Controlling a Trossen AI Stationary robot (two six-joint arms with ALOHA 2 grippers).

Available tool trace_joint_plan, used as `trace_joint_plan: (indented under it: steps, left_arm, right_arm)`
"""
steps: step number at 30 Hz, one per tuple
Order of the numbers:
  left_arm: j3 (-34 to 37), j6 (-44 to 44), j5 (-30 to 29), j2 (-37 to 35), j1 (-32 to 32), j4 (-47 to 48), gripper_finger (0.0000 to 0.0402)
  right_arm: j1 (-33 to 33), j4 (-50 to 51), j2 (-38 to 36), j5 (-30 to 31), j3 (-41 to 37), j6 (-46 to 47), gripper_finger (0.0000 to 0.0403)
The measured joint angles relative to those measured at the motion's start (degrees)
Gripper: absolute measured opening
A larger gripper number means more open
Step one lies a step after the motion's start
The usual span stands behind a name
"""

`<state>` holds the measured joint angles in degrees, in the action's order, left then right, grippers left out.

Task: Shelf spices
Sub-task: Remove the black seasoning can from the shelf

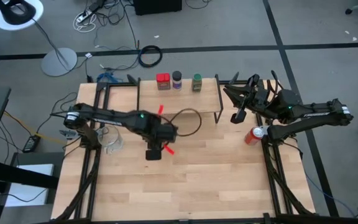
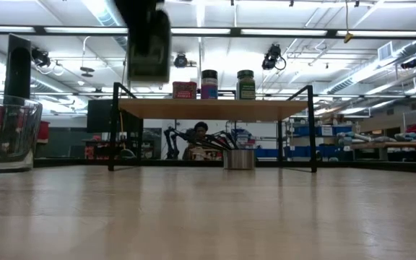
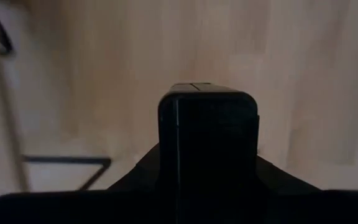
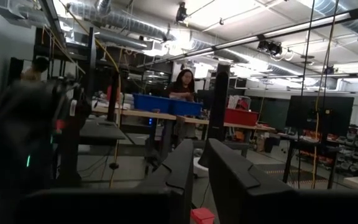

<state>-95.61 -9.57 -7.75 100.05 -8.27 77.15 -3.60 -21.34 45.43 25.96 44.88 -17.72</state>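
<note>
A low narrow shelf [image 1: 207, 91] with a light wooden plank top and thin black legs stands at the far edge of the pale wooden surface [image 1: 191, 186]. On its top sit a red square tin [image 1: 163, 81], a dark-lidded purple-labelled jar [image 1: 177, 79] and a green jar [image 1: 197, 81], side by side. The left tool [image 1: 155, 153] hangs above mid-surface, clenched on what seems to be a dark square tin [image 3: 207, 134]. The right tool [image 1: 236, 116] waits just beside the shelf's right end, fingers nearly together, near a red drink can [image 1: 253, 134]. A clear glass cup [image 1: 112, 139] rests at left.
</note>
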Motion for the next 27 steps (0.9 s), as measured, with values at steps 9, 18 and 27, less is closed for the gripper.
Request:
trace_joint_plan:
  steps: [9, 18, 27]
  left_arm:
    - [17.5, 0.2, 5.4, 0.0, 0.7, -15.4, 0.0122]
    - [26.1, -1.3, 6.2, 0.0, 1.2, -24.4, 0.0122]
    - [28.5, -1.3, 6.1, -0.2, 1.1, -27.8, 0.0123]
  right_arm:
    - [0.0, 0.0, 0.0, 0.0, 0.0, 0.3, 0.0043]
    - [0.0, 0.0, 0.1, 0.0, 0.0, 0.6, 0.0037]
    - [0.0, 0.0, 0.1, 0.0, 0.0, 0.6, 0.0031]
